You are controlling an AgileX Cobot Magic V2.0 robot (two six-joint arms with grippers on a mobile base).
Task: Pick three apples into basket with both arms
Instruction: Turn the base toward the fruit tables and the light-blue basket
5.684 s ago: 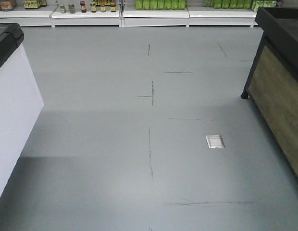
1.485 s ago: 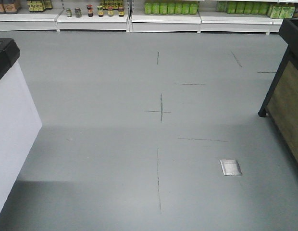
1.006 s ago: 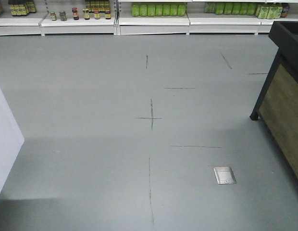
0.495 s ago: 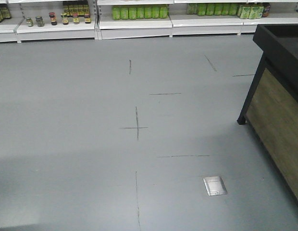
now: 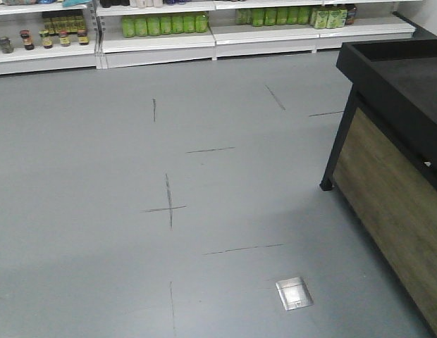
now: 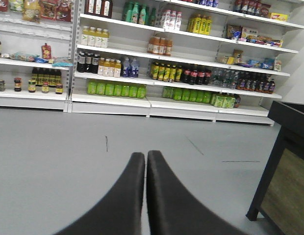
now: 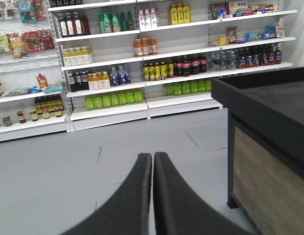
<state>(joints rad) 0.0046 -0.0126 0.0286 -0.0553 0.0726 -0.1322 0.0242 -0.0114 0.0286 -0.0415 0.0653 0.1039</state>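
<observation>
The apples and the basket are out of view in every frame. My left gripper (image 6: 145, 154) is shut, its two black fingers pressed together with nothing between them, pointing over bare grey floor toward the shelves. My right gripper (image 7: 152, 156) is shut the same way and holds nothing, with a black-topped stand just to its right. Neither arm shows in the front view.
A black-topped display stand with wood-look sides (image 5: 395, 176) fills the right (image 7: 269, 147). White shop shelves with bottles and jars (image 5: 162, 32) line the far wall (image 6: 166, 63). The grey floor (image 5: 169, 204) has dark cross marks and a metal floor plate (image 5: 294, 293).
The front view has swung to the right: the white counter on the left has left the frame, the black-topped stand now fills more of the right, and shelves and floor marks have shifted left.
</observation>
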